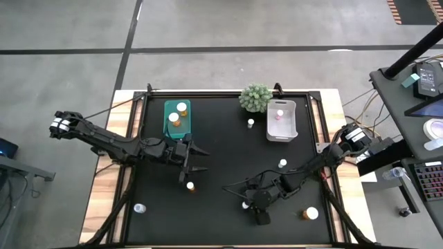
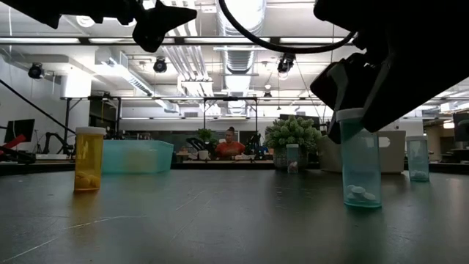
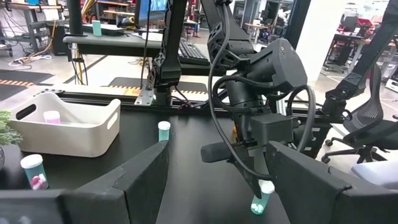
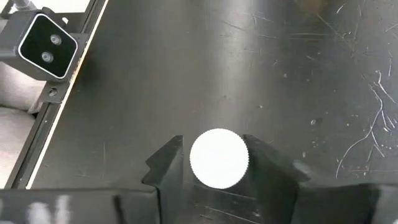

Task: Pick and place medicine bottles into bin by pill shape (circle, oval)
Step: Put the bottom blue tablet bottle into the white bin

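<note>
From above, the right gripper [image 1: 246, 205] sits low over the black worktop [image 1: 221, 155] near its front edge, just right of centre, over a white-capped bottle [image 1: 245, 205] whose cap faces straight up. The left gripper [image 1: 196, 160] hangs left of centre, above an amber bottle [image 1: 190, 185] standing in front of it. A teal bin [image 1: 176, 118] near the back left holds two capped bottles; a white bin [image 1: 282, 120] near the back right holds one. A green plant ball [image 1: 255, 97] rests at the back edge between them. Other bottles stand scattered: one beside the white bin [image 1: 250, 123], one right of centre [image 1: 282, 163], one at the front right [image 1: 311, 214], one at the front left [image 1: 139, 207].

At table height, the pale teal bottle [image 2: 361, 158] stands upright, long axis vertical, white pills at its bottom, with the right gripper's dark fingers down around its top. The amber bottle [image 2: 89, 158] also stands upright.

The left wrist view shows the left gripper's fingers [image 3: 137, 180] spread wide with nothing between them, and the right arm over the upright teal bottle [image 3: 262, 196].

The right wrist view looks straight down on the round ribbed white cap [image 4: 218, 158], set between the two fingers [image 4: 166, 169], which flank it closely; full contact cannot be told.
</note>
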Robot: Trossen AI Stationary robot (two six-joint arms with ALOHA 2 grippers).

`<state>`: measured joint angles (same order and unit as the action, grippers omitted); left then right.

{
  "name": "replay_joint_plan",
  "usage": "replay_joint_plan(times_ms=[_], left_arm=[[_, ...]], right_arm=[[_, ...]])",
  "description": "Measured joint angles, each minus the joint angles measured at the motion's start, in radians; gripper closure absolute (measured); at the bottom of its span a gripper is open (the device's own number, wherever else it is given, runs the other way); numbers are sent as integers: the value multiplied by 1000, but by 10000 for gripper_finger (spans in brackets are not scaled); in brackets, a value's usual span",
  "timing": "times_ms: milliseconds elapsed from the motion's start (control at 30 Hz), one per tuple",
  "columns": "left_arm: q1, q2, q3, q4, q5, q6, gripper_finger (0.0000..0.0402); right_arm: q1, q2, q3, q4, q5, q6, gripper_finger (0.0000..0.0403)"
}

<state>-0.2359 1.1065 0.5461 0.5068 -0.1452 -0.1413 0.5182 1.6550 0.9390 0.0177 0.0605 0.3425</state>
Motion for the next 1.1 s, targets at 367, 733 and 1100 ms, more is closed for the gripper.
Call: replay_joint_plan(times_ms=[367, 733, 1100], left_arm=[[0, 0, 0, 0, -27, 0, 150], [1, -14, 5, 8, -29, 59, 150], [54, -47, 25, -3, -32, 315, 150]], right_arm=[[0, -17, 5, -16, 15, -24, 293], [-70, -278, 15, -227, 367, -69, 292], [-343, -545, -12, -567, 593, 165, 292]])
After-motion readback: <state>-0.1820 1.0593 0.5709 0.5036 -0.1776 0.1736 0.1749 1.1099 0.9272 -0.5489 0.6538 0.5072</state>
